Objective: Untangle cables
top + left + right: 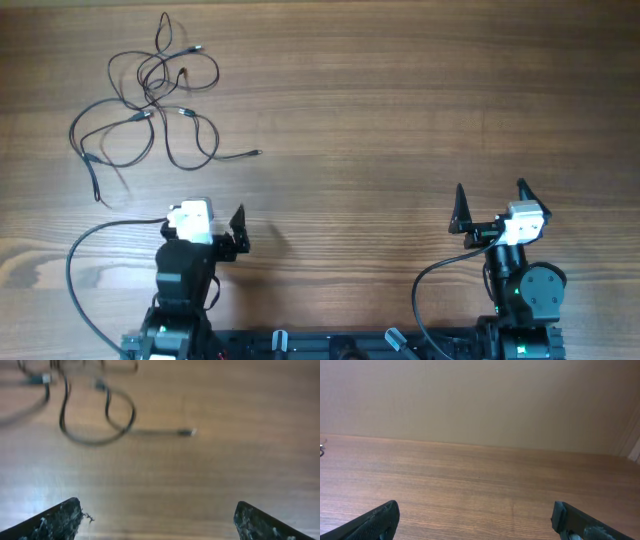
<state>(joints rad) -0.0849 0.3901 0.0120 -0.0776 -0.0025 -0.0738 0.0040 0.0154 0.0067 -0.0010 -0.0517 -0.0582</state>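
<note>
The cables (150, 100) lie in a loose tangled bunch of thin black wires at the far left of the wooden table, with one plug end trailing out to the right (255, 153). My left gripper (207, 213) stands open just in front of the bunch, not touching it. In the left wrist view the nearest cable loop (95, 435) and a silvery plug tip (188, 432) lie ahead of my open left gripper (157, 515), blurred. My right gripper (491, 195) is open at the near right, far from the cables. In its wrist view the right gripper (475, 512) holds nothing.
Thicker black arm cables curve beside each base (70, 270) (418, 290). The arm bases stand at the near edge (180, 300) (525, 295). In the right wrist view the table's far edge (470, 444) meets a beige wall (480, 395).
</note>
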